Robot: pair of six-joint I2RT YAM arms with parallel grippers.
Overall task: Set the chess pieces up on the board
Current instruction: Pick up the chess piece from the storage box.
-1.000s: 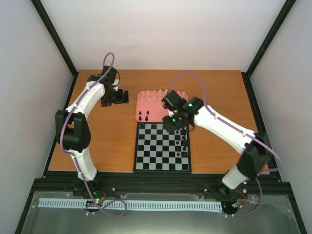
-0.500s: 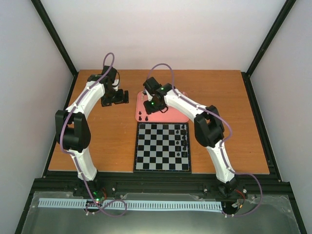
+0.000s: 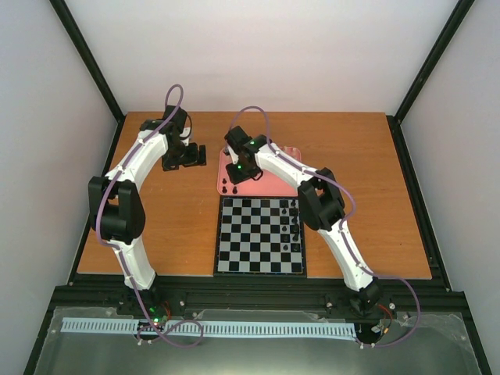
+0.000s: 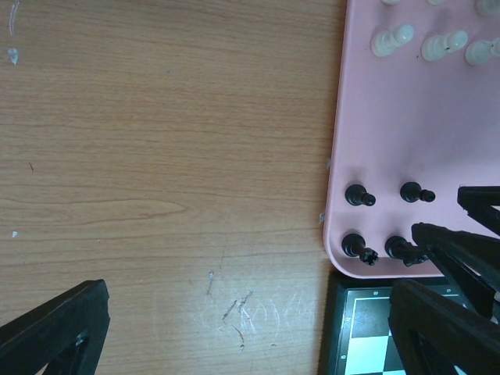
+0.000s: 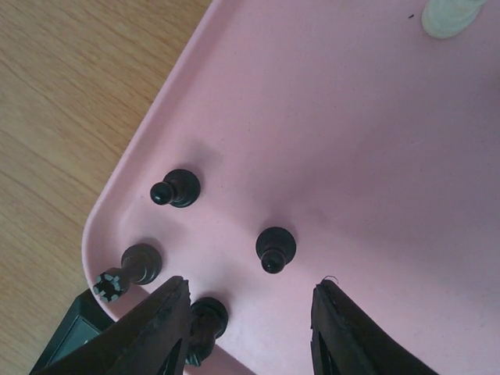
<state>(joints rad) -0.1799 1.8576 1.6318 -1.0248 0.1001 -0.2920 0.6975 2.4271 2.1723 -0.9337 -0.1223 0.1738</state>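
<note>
The board [image 3: 260, 234] lies in front of the pink tray [image 3: 281, 183], with a few black chess pieces [image 3: 295, 226] standing along its right edge. My right gripper [image 3: 234, 170] hangs low over the tray's left near corner, open. In the right wrist view a black pawn [image 5: 273, 248] stands just ahead of the gap between the fingers, and another black piece [image 5: 205, 320] stands against the left finger [image 5: 156, 328]. Two more black pieces [image 5: 176, 188] stand nearby. Cream-white pieces [image 4: 391, 39] stand farther back on the tray. My left gripper [image 3: 183, 155] is open over bare wood, left of the tray.
The tray's rounded rim [image 5: 117, 187] and the board's dark corner [image 4: 344, 328] meet close to my right gripper. In the left wrist view the right gripper's black fingers [image 4: 461, 250] reach in beside the near black pieces. Dark frame posts stand at the table's corners.
My right arm has swung left, from above the board's far right corner to the tray's left near corner, and come down among the black pieces. The left arm has not moved.
</note>
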